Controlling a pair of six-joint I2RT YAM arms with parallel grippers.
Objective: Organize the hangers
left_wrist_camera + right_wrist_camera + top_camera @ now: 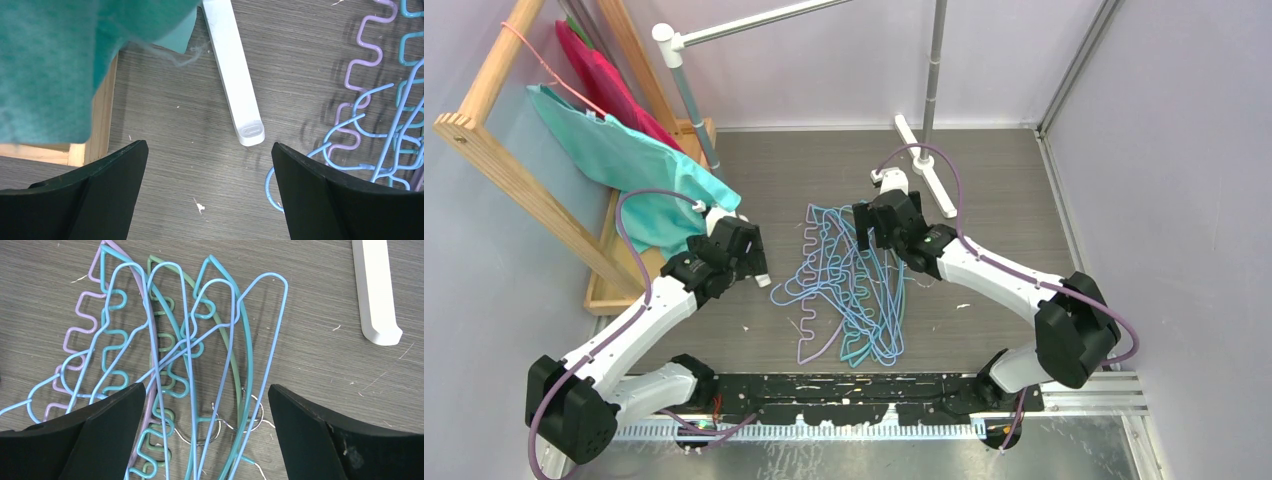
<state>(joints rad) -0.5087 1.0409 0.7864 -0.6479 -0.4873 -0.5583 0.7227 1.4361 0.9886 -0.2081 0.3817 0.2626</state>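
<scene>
Untidily, the hangers [849, 285] lie heaped together.

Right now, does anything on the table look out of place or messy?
Yes. The hangers lie in a tangled heap on the table, crossing each other at odd angles rather than lined up.

Tangled hangers [854, 280] overlap; count unclear, perhaps eight

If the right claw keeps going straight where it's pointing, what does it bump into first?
Probably the hangers. The open right gripper points down at the pile, with blue and teal wires lying right in front of it. How far off they are is hard to tell.
</scene>
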